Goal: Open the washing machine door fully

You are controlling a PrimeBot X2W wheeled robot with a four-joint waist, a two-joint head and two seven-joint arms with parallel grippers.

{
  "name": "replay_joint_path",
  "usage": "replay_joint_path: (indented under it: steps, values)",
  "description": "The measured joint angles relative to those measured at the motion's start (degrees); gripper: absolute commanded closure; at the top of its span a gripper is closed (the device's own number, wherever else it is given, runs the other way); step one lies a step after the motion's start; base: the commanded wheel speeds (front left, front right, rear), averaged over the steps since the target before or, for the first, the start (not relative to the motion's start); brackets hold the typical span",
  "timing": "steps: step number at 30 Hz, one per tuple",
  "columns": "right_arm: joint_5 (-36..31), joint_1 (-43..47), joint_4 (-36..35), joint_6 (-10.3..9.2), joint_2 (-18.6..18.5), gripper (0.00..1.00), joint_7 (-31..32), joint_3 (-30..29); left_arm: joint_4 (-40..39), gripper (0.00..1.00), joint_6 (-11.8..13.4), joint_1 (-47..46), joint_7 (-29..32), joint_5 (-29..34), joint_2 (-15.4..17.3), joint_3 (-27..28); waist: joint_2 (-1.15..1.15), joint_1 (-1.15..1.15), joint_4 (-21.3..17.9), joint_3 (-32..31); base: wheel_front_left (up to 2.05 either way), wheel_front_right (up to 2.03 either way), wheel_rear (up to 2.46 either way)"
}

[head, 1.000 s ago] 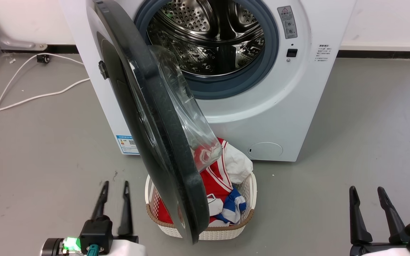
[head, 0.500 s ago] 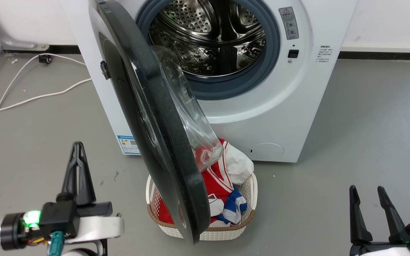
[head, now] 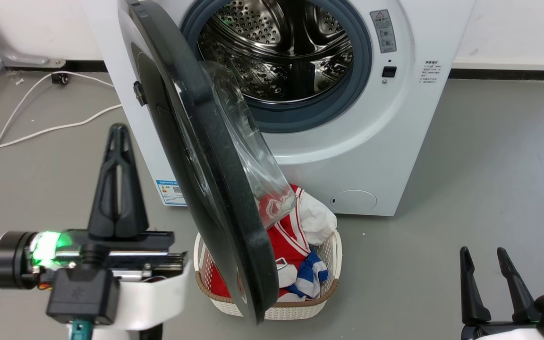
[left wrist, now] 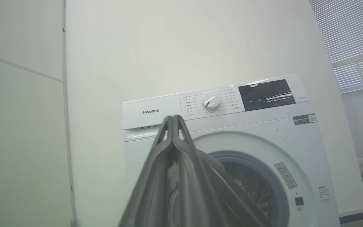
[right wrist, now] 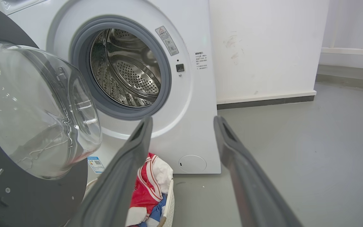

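Note:
The white washing machine [head: 366,156] stands ahead with its steel drum bare. Its black round door [head: 191,156] hangs about half open, swung out from the left hinge, the clear glass bowl [right wrist: 33,107] bulging toward the drum. My left gripper [head: 117,137] is raised to the left of the door's outer face, fingers shut with nothing between them, apart from the door. In the left wrist view those fingers [left wrist: 172,135] point at the machine's control panel [left wrist: 210,102]. My right gripper [head: 484,259] stays low at the right, open and holding nothing.
A white wicker basket [head: 324,302] of red, white and blue laundry sits on the grey floor under the door's lower edge. A white cable [head: 26,132] runs over the floor at the left. Bare floor lies right of the machine.
My left gripper has shut, turned, and risen straight up beside the door's outer face. The door and the right gripper have stayed nearly still.

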Motion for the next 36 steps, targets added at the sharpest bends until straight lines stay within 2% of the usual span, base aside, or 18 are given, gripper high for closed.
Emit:
replay_joint_path:
  steps: [9,19,36]
  values:
    - [0.00,-0.09,0.01,0.00,0.00,0.00,0.01,0.13,-3.08,1.00,-3.38,-4.26,0.00,0.96,-0.49,-10.84,0.00,0.00,-0.37,0.10,0.00,0.00,0.00]
    - [0.02,-0.13,0.14,0.00,0.00,0.00,0.01,0.48,-1.69,1.00,-6.53,-8.38,-0.01,0.84,-1.71,-21.52,0.00,0.00,-0.96,0.30,0.00,0.00,0.00]
    - [0.32,-0.87,0.34,0.00,0.00,0.00,0.01,1.02,4.37,1.00,-8.12,-9.66,0.00,-1.16,-3.91,-35.33,0.00,0.00,-1.45,0.77,0.00,0.00,0.00]
